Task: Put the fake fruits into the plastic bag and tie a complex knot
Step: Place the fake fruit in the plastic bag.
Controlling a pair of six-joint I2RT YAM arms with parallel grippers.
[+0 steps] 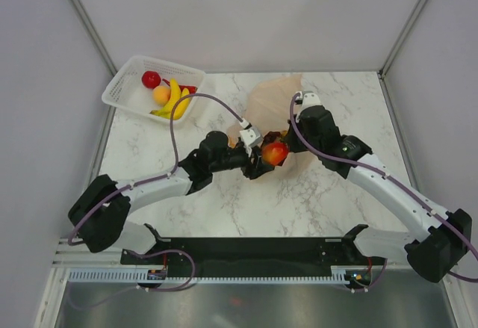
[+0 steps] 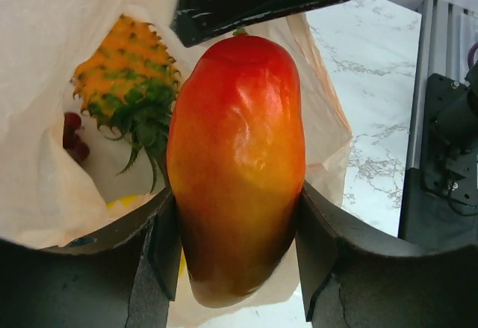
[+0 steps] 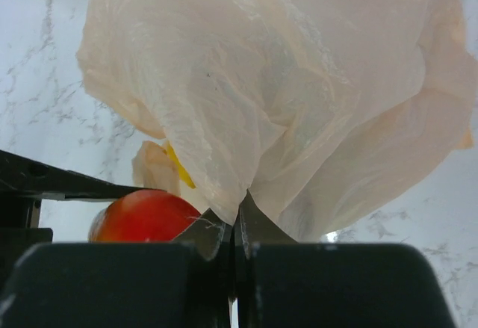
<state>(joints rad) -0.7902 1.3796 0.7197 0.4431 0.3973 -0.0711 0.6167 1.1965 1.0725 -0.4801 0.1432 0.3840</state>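
My left gripper point(image 1: 270, 156) is shut on a red-orange mango point(image 1: 275, 152) and holds it at the mouth of the peach plastic bag point(image 1: 270, 100). In the left wrist view the mango point(image 2: 235, 164) sits between both fingers point(image 2: 157, 246), with a pineapple point(image 2: 127, 81) and dark grapes point(image 2: 73, 137) inside the bag point(image 2: 52, 59) behind it. My right gripper point(image 1: 293, 140) is shut on the bag's edge and holds it up; in the right wrist view the jaws point(image 3: 237, 223) pinch the bag film point(image 3: 299, 81), and the mango point(image 3: 142, 216) shows at the left.
A white lattice basket point(image 1: 127, 81) stands at the back left with a red apple point(image 1: 151, 79), a peach point(image 1: 161, 94), bananas point(image 1: 176, 98) and a red chili point(image 1: 190, 89). Grey walls enclose the marble table point(image 1: 299, 201).
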